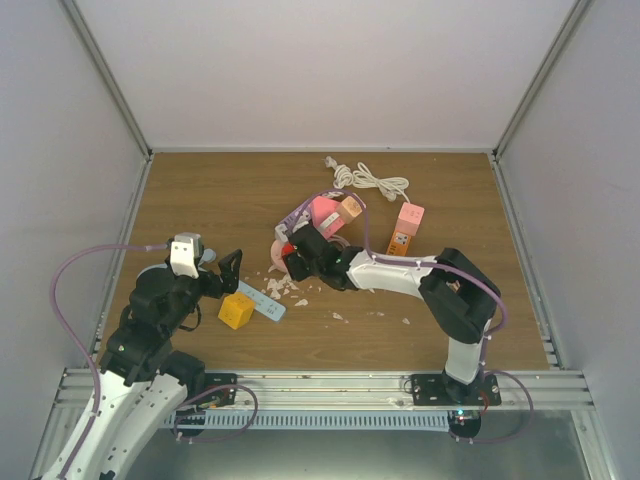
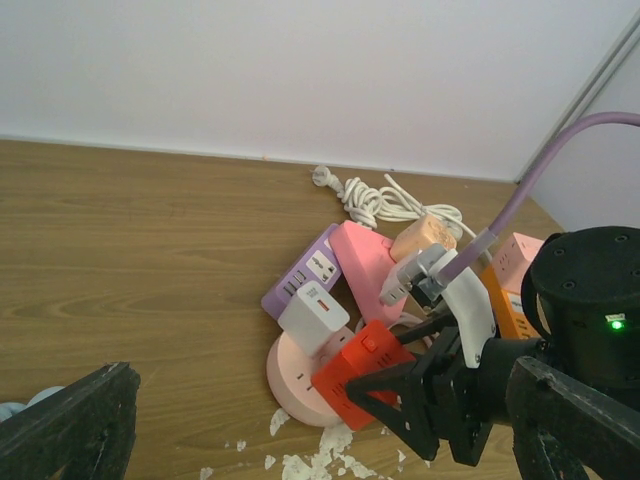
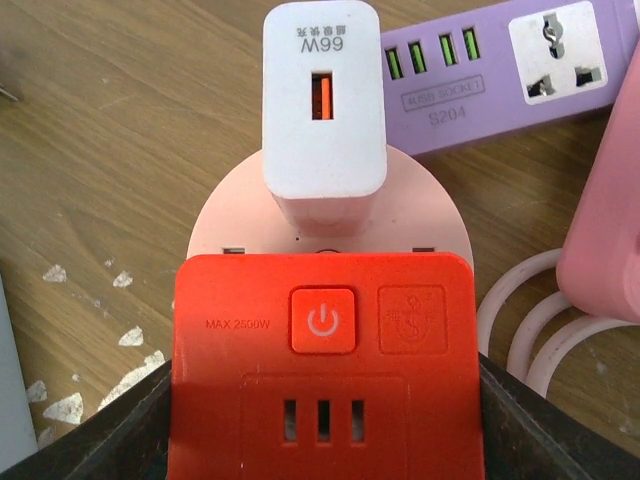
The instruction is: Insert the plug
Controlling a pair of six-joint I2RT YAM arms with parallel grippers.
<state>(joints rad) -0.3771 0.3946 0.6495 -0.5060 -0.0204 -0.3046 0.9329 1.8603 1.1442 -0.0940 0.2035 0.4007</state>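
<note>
Right hand (image 1: pixel 290 259) grasps red adapter (image 3: pixel 325 370) over pink socket (image 3: pixel 225 215), not clearly seated yet. Left hand (image 1: pixel 232 270) released, idle.

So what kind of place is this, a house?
Likely a robot test booth: plain white walls box in a wooden table, a left arm and right arm are bolted at its edge, and power strips lie piled up.

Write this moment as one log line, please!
right pincer: gripping red adapter | white charger: on pink socket | left pincer: open, empty
</note>
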